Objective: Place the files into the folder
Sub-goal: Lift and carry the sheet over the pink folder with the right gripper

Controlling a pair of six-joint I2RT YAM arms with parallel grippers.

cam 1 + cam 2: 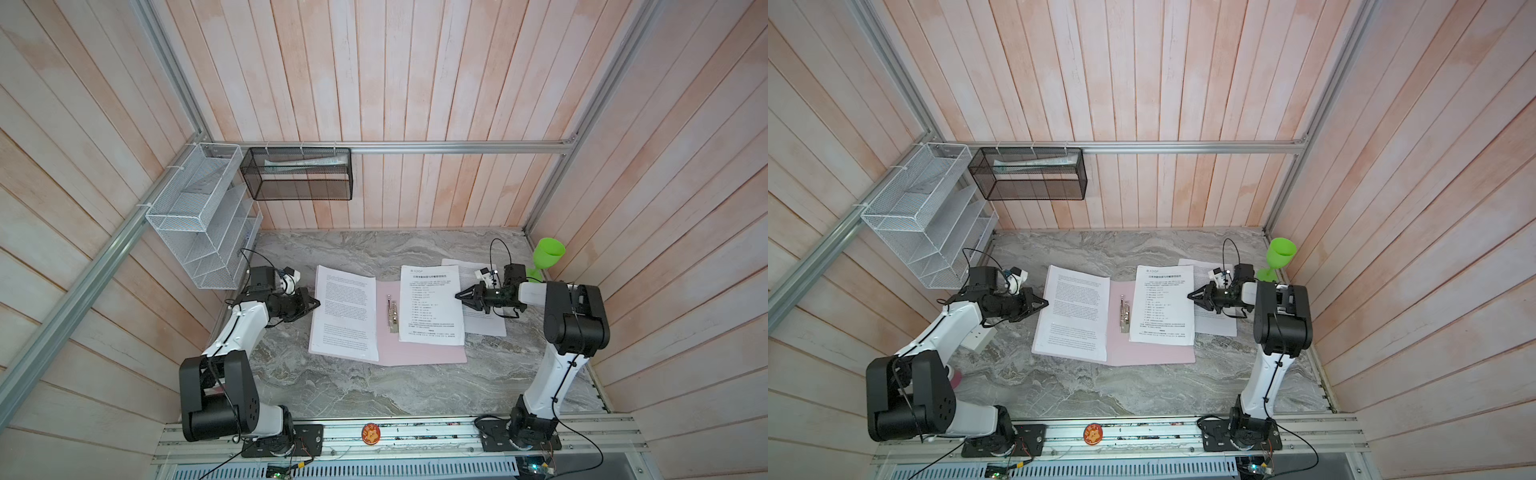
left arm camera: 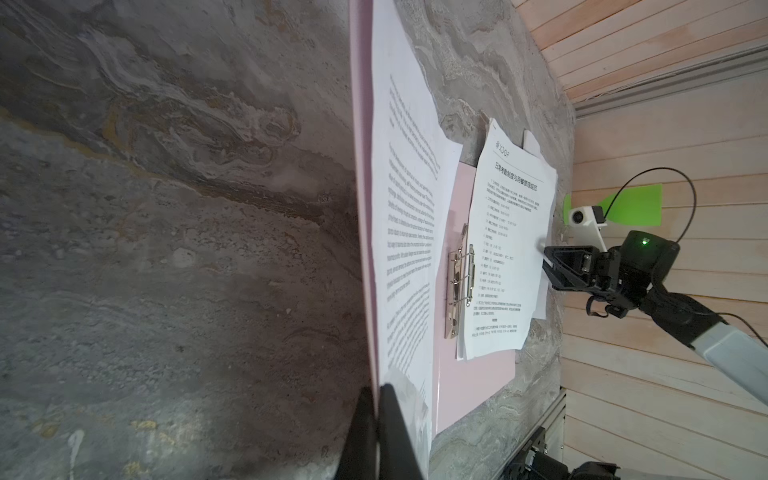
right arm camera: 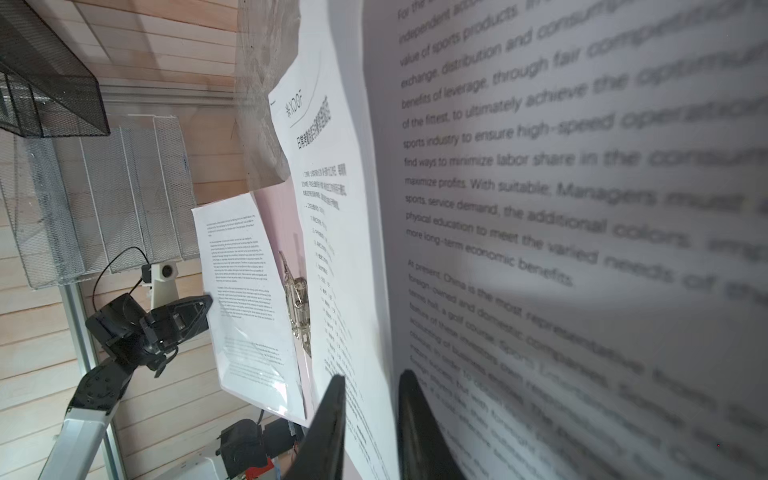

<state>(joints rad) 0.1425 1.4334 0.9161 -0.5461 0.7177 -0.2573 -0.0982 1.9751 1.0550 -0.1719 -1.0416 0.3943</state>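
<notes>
The pale pink folder (image 1: 415, 353) (image 1: 1150, 353) lies open on the marble table, its silver clip (image 1: 392, 313) along the spine. One printed sheet (image 1: 347, 316) rests on the left cover. My left gripper (image 1: 318, 302) (image 2: 376, 388) is shut on that cover's outer edge. A sheet with a bold heading (image 1: 430, 307) (image 3: 332, 232) lies on the right half. My right gripper (image 1: 457, 296) (image 3: 372, 374) stands at its right edge, jaws slightly apart with the paper edge between them. Another sheet (image 1: 484, 326) (image 3: 582, 249) lies on the table under that gripper.
A green plastic goblet (image 1: 547, 253) stands at the back right corner, close behind the right arm. A white mesh rack (image 1: 203, 220) and a black mesh basket (image 1: 299, 174) hang on the left and back walls. Wooden walls close in three sides.
</notes>
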